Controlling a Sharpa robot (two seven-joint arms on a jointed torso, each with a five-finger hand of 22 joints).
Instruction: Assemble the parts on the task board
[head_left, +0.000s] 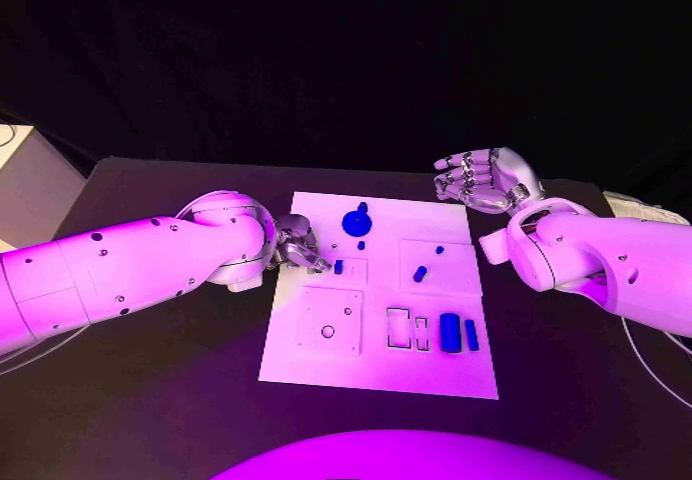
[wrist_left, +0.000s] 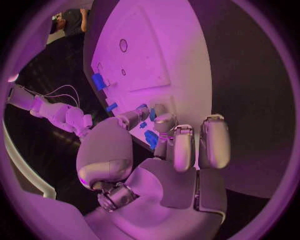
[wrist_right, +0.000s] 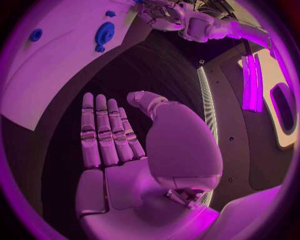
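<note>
The white task board (head_left: 378, 372) lies in the middle of the black table. On it are a round blue part (head_left: 355, 220) at the far side, a small blue part (head_left: 338, 266), another small one (head_left: 420, 272), and two longer blue parts (head_left: 459, 333) near the front right. My left hand (head_left: 296, 248) is at the board's left edge. In the left wrist view its thumb and a fingertip (wrist_left: 160, 111) flank the small blue part (wrist_left: 152, 114); whether they grip it is unclear. My right hand (head_left: 483, 178) hovers beyond the board's far right corner, fingers straight, holding nothing.
A square plate with a round hole (head_left: 330, 320) and rectangular slots (head_left: 400, 328) sit in the board's near half. A pale box (head_left: 22, 175) stands at the table's far left. Thin cables (head_left: 656, 345) trail by the right arm.
</note>
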